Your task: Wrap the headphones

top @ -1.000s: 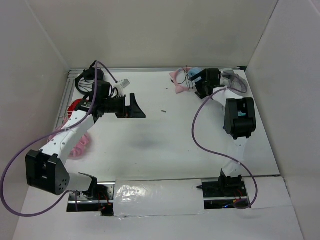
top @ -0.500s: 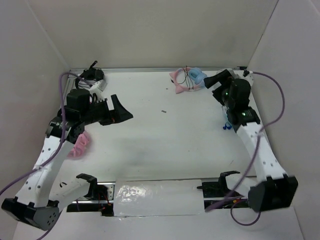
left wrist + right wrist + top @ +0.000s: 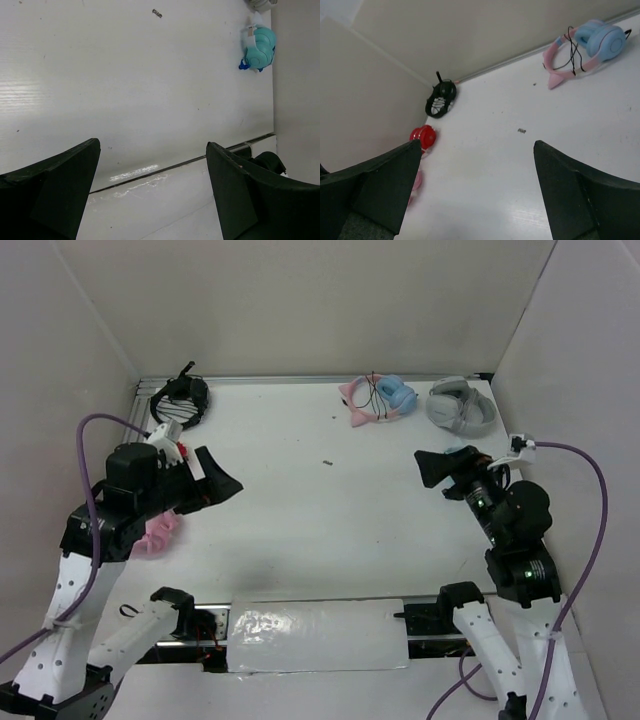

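The headphones [image 3: 375,400] lie at the far middle-right of the table: pink headband with cat ears, light blue cups, thin dark cable looped loosely across them. They also show in the right wrist view [image 3: 585,47], far ahead at the upper right. My right gripper [image 3: 432,468] is open and empty, in the air well short of them [image 3: 477,143]. My left gripper [image 3: 220,480] is open and empty over the left side of the table [image 3: 152,145], far from the headphones.
Grey-white headphones [image 3: 460,405] lie at the far right. Black headphones [image 3: 180,400] lie in the far left corner, red ones [image 3: 422,136] and all-pink ones [image 3: 160,530] along the left edge. Teal headphones [image 3: 257,47] sit by the right edge. A small dark scrap [image 3: 327,462] lies mid-table.
The right arm has pulled back from the far side towards the near edge. The right gripper has left the headphones' spot, and the grey-white headphones are now uncovered.
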